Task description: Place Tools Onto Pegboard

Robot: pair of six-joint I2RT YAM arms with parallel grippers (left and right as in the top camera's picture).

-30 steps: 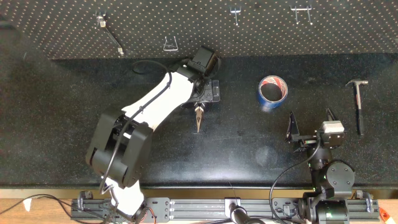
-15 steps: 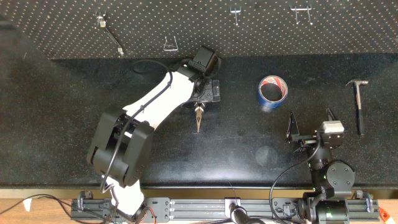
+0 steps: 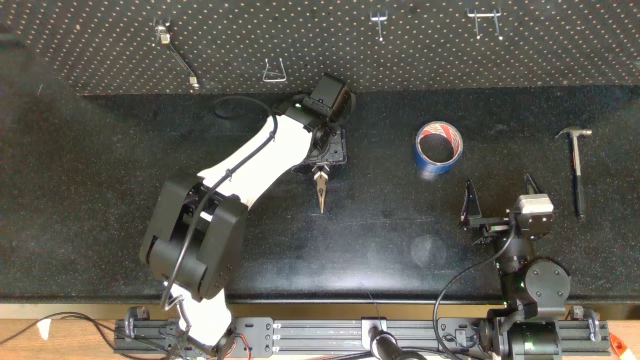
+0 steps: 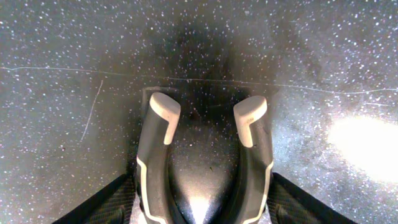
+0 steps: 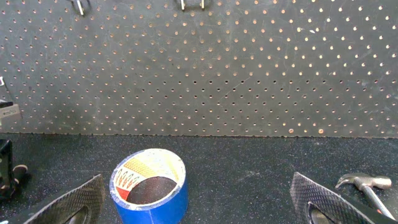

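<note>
Top view: left gripper (image 3: 331, 152) closing on the pliers (image 3: 320, 186) on the bench (image 3: 130, 150), long axis from pegboard (image 3: 300, 40) to arm bases, nose (image 3: 321, 204) out of the gripper toward the bases. Left wrist view: their white-tipped handles (image 4: 163, 124) spread beyond the fingers (image 4: 106, 202). Right wrist view: right gripper (image 5: 198, 180) wide apart

Worktop (image 3: 100, 180): black with white speckle, shiny, runs under the pliers (image 3: 320, 190) and out on every side of them. Behind the pliers, the dark pegboard (image 3: 300, 40) forms the back wall. Bright glare patch (image 4: 367, 140) on the surface just beside the pliers. Thin scratch line (image 4: 311, 86) past their handle ends. Pale wood strip (image 3: 100, 308) well in front.
</note>
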